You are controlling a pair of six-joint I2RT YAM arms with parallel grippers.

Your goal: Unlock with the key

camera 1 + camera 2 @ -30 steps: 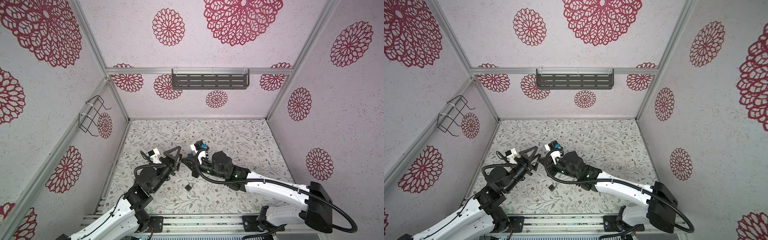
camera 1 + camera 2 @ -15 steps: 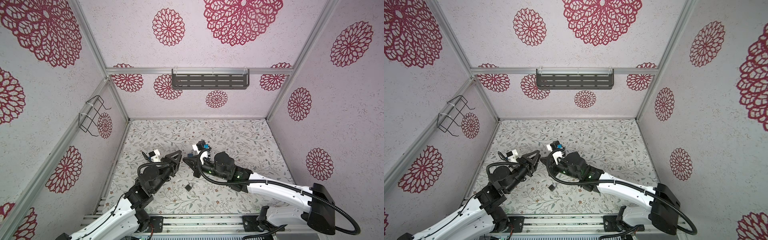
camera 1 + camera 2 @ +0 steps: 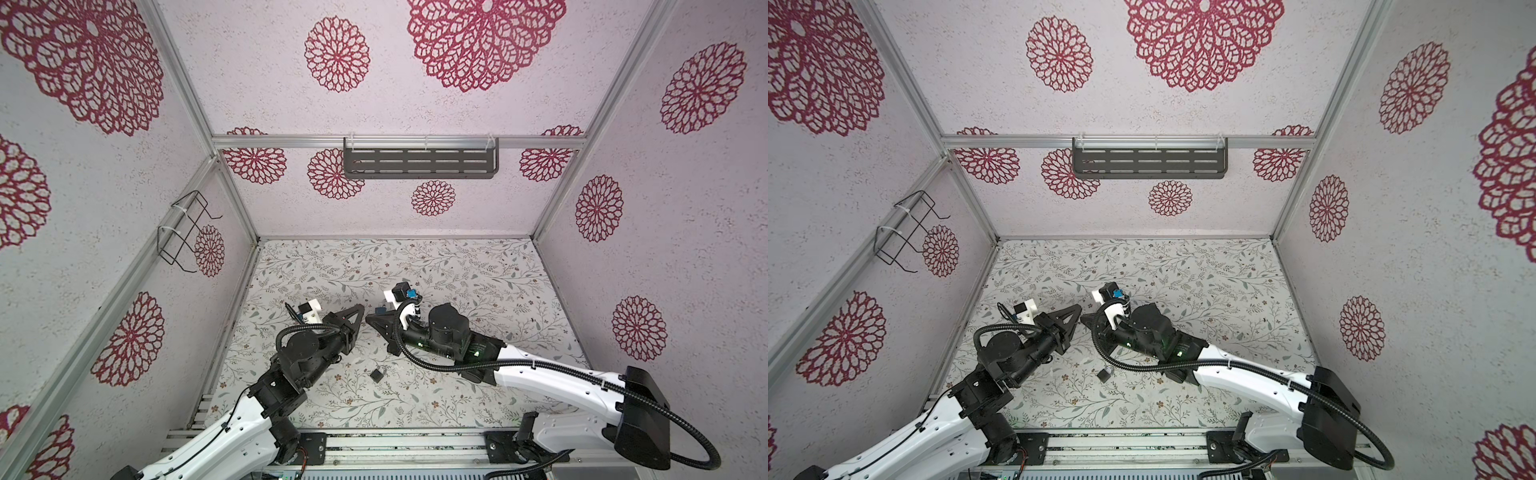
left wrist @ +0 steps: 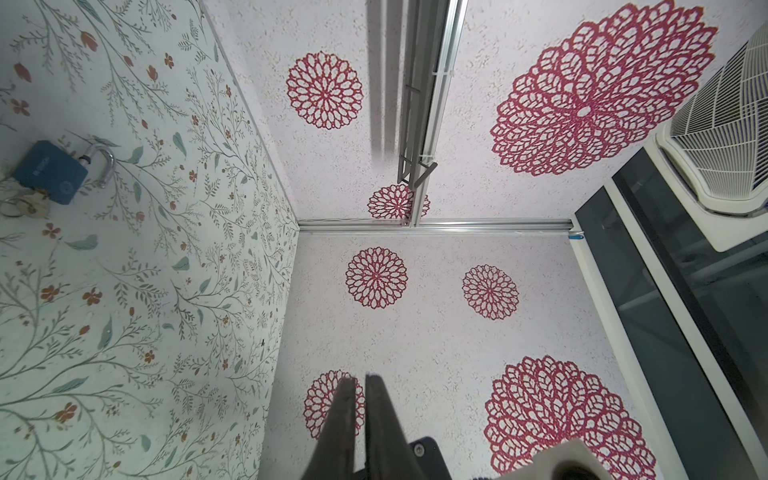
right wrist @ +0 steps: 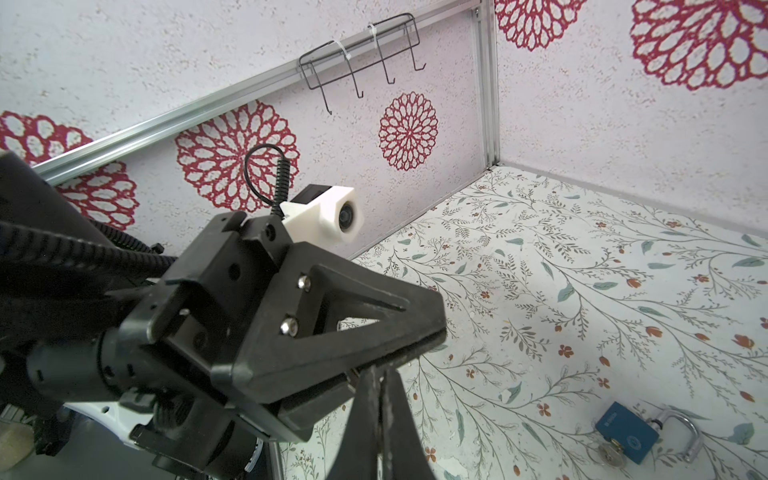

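Padlock (image 3: 377, 374) was found lying on the floral table (image 3: 457, 266), near the middle. The key (image 5: 610, 454) was noted at its bottom end. Left gripper (image 3: 360, 311) was seen with jaws drawn almost together, nothing between them. Right gripper (image 3: 369, 322) was seen fully closed, empty. Both tips were held just beside each other, clear of the padlock.

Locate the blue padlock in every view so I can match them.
In a top view: blue padlock lies on the floral tabletop just behind the right pincer's tip.
In a top view: blue padlock, same spot.
Left wrist: on the tabletop, well aside of the left pincer.
Right wrist: beyond the right pincer, key inserted.
Shared landmark: the floral tabletop.
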